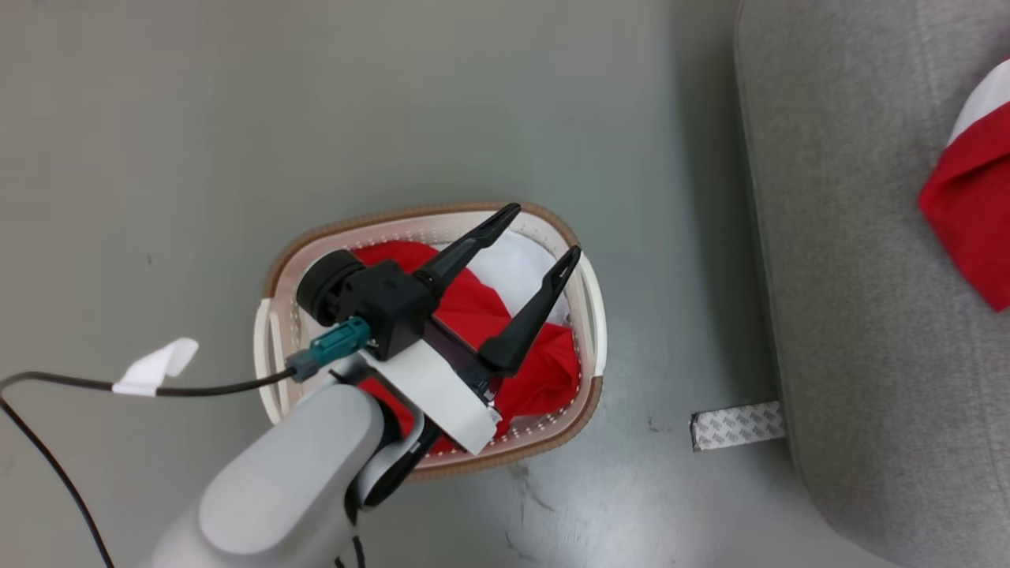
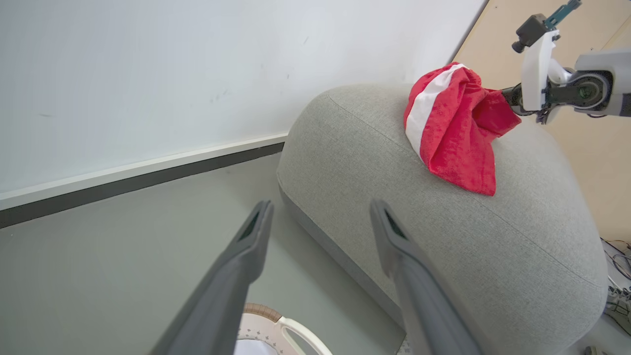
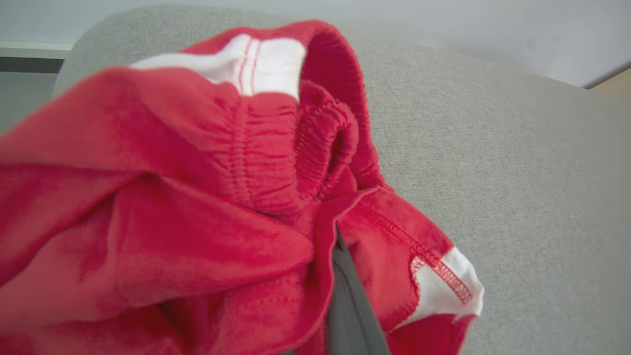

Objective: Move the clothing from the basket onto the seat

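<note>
The cream basket (image 1: 588, 308) with a brown rim stands on the floor and holds crumpled red clothing (image 1: 481, 315). My left gripper (image 1: 546, 231) hovers over it, open, with nothing between its fingers; in the left wrist view the left gripper (image 2: 320, 207) points toward the grey seat (image 2: 493, 236), and the basket rim (image 2: 266, 315) shows below. Another red garment with a white stripe (image 2: 458, 128) rests on the seat top, and my right gripper (image 2: 508, 101) is shut on its edge. In the right wrist view this garment (image 3: 197, 197) bunches over one grey finger (image 3: 350, 301).
A pale white piece (image 1: 517, 272) lies in the basket beside the red cloth. A strip of grey tape (image 1: 738, 426) sits on the floor by the seat's edge (image 1: 769, 315). A black cable with a white tag (image 1: 158, 367) trails at the left. A wall (image 2: 148, 74) stands behind.
</note>
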{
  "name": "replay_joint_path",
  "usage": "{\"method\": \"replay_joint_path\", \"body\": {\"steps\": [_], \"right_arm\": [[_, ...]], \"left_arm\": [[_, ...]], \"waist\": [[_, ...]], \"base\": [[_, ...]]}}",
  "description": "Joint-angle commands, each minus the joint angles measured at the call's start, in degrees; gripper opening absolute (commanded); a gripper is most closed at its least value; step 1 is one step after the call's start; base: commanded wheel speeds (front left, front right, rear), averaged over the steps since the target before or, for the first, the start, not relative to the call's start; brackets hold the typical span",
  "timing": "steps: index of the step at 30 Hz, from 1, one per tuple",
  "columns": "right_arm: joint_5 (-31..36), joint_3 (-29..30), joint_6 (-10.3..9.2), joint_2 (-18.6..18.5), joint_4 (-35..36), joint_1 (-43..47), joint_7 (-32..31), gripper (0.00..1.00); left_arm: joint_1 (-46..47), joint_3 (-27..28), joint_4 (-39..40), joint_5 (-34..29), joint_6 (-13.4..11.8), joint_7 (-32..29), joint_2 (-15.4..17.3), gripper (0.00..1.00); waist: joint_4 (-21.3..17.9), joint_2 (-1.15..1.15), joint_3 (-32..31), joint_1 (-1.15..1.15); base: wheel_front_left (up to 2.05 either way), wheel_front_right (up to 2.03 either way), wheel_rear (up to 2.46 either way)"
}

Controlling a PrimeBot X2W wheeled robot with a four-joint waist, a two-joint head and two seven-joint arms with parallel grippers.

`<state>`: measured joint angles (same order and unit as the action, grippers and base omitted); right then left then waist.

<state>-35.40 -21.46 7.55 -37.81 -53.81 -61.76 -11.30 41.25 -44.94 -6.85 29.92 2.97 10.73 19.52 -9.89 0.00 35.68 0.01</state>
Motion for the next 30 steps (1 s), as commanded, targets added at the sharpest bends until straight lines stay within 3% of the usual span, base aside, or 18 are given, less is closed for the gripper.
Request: {"method": "replay_joint_path", "body": {"steps": [1,7,17,22,30], "right_arm": [[-0.43,-0.58,-0.12,-0.33,-0.18,0.17,-0.27,0.96],[0.2,-4.77,-0.12,-2.2,0.59,2.61,1.43,1.0],[-2.6,-12.29,-0.12,-7.68,7.11,9.87,2.84,1.0],[-5.45,-12.36,-0.12,-8.58,15.04,13.02,7.22,1.0],[-5.7,-8.19,-0.13,-6.31,24.54,21.61,14.45,1.0]], "left_arm": [[-0.28,0.14,-0.31,0.56,-0.11,0.34,0.04,1.0],[-1.85,0.22,-2.01,1.51,-0.46,1.51,-0.69,1.0],[-7.25,3.82,-5.61,4.91,-2.01,3.83,-0.99,1.0],[-10.7,7.09,-5.71,5.93,-3.66,4.29,0.27,1.0],[-16.19,12.6,-4.89,6.72,-6.63,4.39,2.19,1.0]], "waist": [[-0.3,0.0,-1.0,-0.01],[-0.24,0.0,-5.81,-0.01],[2.07,0.0,-21.38,-0.01],[3.38,0.0,-27.34,-0.01],[5.71,0.0,-31.8,-0.01]], "base": [[0.0,0.0,0.0],[0.0,0.0,0.0],[0.0,0.0,0.0],[0.0,0.0,0.0],[0.0,0.0,0.0]]}}
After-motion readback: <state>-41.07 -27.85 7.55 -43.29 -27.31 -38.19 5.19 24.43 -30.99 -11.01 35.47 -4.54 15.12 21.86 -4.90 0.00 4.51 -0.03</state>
